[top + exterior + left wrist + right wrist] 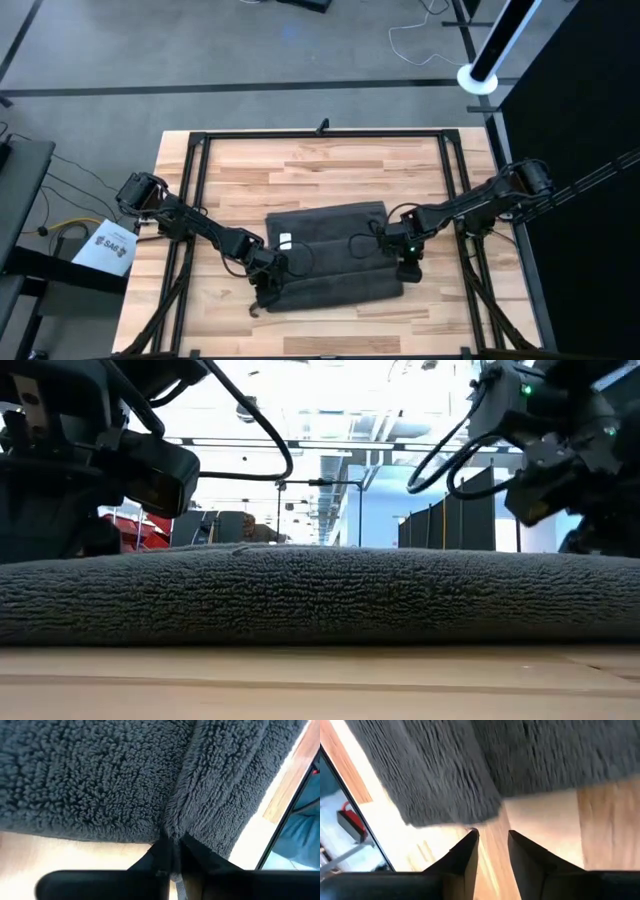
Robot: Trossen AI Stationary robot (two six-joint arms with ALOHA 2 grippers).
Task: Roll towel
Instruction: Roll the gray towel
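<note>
The dark grey terry towel (335, 258) lies folded flat on the wooden table (320, 170), with its small white label (286, 240) on top near its left end. In the low view the towel (320, 595) fills the width. My left gripper (266, 284) is at the towel's near-left corner, shut on the cloth (172, 851). My right gripper (408, 268) is just off the towel's near-right corner (487, 812). Its fingers (492, 842) are slightly apart over bare wood and hold nothing. My left gripper pinches a raised ridge of the towel (174, 831) between its two fingers, at the towel's left end near the near corner. The cloth bunches into a fold that runs away from the fingertips. One layer or several, I cannot tell. The rest of the towel lies on the table.
A black metal frame (320, 133) runs around the table top, with rails along both sides. A white printed sheet (105, 247) lies off the table's left edge. A white post (481, 78) stands beyond the far right corner. Bare wood shows on the far side of the towel.
</note>
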